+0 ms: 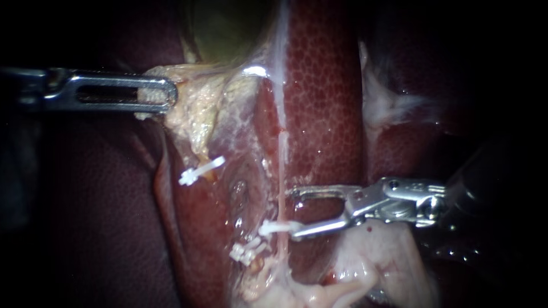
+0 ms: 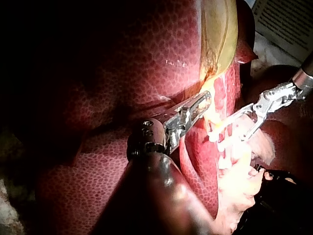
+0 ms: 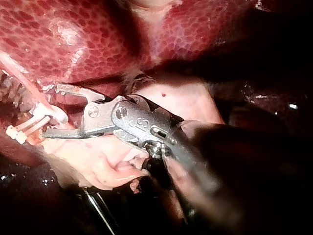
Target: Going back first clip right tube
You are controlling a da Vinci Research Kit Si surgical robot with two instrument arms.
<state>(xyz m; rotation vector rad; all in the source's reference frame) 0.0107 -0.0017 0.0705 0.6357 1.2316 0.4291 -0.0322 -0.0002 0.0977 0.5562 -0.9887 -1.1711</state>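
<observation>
The right tube is a thin pale strand running down over the liver. A white clip sits across it low down. My right instrument comes in from the right with its jaws open. The lower jaw's tip is at the clip and the upper jaw stands apart beside the tube. In the right wrist view the clip lies just ahead of these jaws. My left instrument is shut on pale tissue at the gallbladder neck and holds it up to the left.
The left tube carries one white clip higher up and white clips lower down. Pale fatty tissue lies under the right instrument's shaft. Dark liver fills the left side.
</observation>
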